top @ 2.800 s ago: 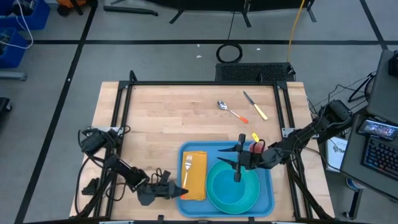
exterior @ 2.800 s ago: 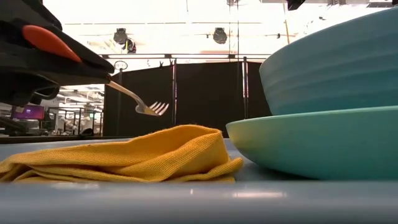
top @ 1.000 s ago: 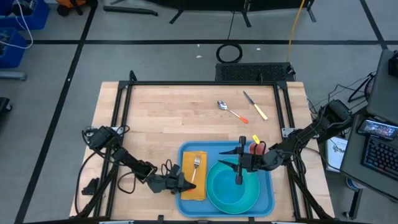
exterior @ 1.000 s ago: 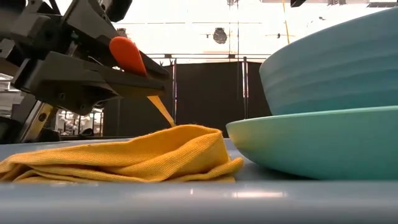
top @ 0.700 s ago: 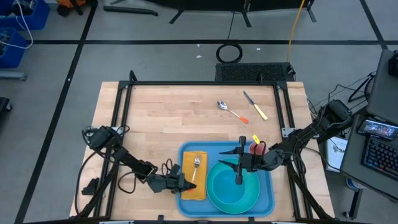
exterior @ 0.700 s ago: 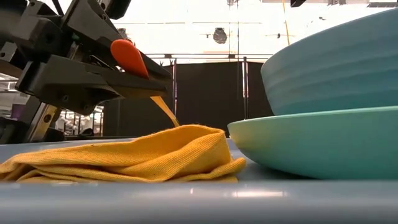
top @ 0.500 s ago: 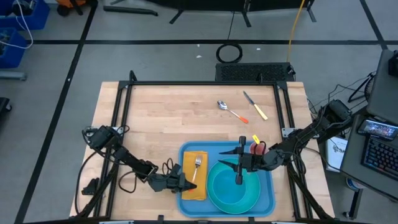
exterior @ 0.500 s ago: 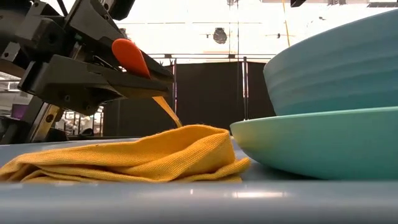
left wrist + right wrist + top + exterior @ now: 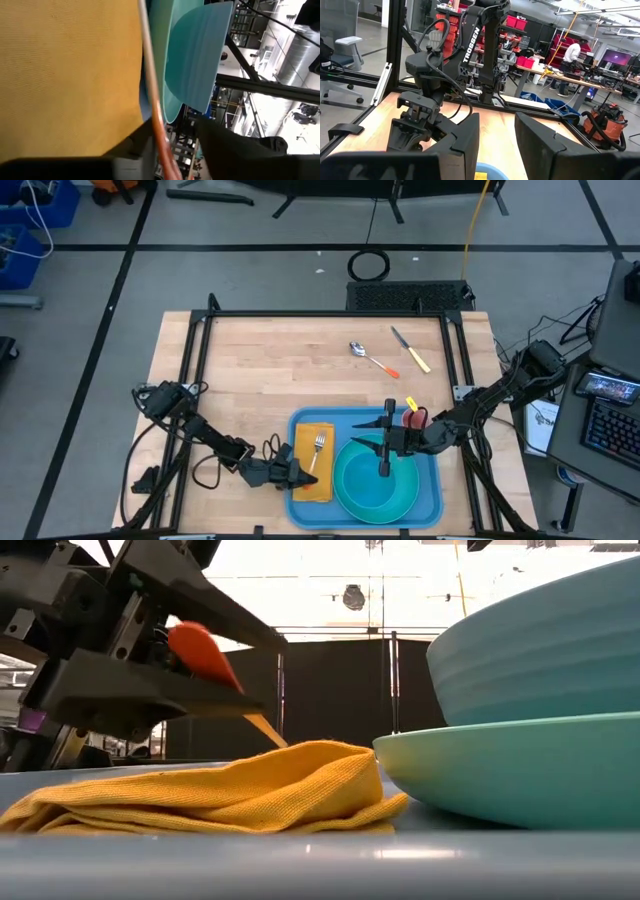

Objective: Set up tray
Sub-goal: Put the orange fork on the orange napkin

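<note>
Blue tray sits low centre on the table: stiff, light, slick plastic, probably best gripped by its rim. Left claw lets go of the fork on the yellow napkin; right claw hovers open above the teal plate. Spoon and knife wait upper centre.

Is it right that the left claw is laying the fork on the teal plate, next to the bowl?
Not quite. The high view shows the left claw laying the fork on the orange-yellow napkin, not on the teal plate. The napkin lies beside the plate on the blue tray.
</note>
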You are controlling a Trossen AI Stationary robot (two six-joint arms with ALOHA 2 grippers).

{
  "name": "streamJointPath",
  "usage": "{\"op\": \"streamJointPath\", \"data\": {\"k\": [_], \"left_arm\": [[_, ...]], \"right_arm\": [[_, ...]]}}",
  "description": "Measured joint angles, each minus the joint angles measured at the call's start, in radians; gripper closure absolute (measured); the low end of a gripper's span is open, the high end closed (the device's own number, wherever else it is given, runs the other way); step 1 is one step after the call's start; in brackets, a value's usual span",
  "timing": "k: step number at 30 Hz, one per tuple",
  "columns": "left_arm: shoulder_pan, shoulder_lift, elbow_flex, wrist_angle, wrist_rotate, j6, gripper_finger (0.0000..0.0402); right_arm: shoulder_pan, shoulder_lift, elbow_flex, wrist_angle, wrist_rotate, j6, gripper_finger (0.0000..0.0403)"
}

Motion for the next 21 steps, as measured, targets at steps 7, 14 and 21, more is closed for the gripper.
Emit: {"op": "streamJointPath", "data": {"k": [7, 14, 21], "left_arm": [[-0.010, 0.003, -0.003, 0.052, -0.030, 0.107, 0.0149], [-0.035, 0.003, -0.003, 0.080, 0.003, 0.123, 0.0060], [-0.037, 0.002, -0.001, 0.092, 0.070, 0.104, 0.0009]], "right_arm": [[0.000, 0.000, 0.000, -0.006, 0.000, 0.040, 0.0289], [0.000, 0.000, 0.000, -0.005, 0.000, 0.052, 0.0289], [0.000, 0.000, 0.000, -0.002, 0.000, 0.072, 0.0289]]}}
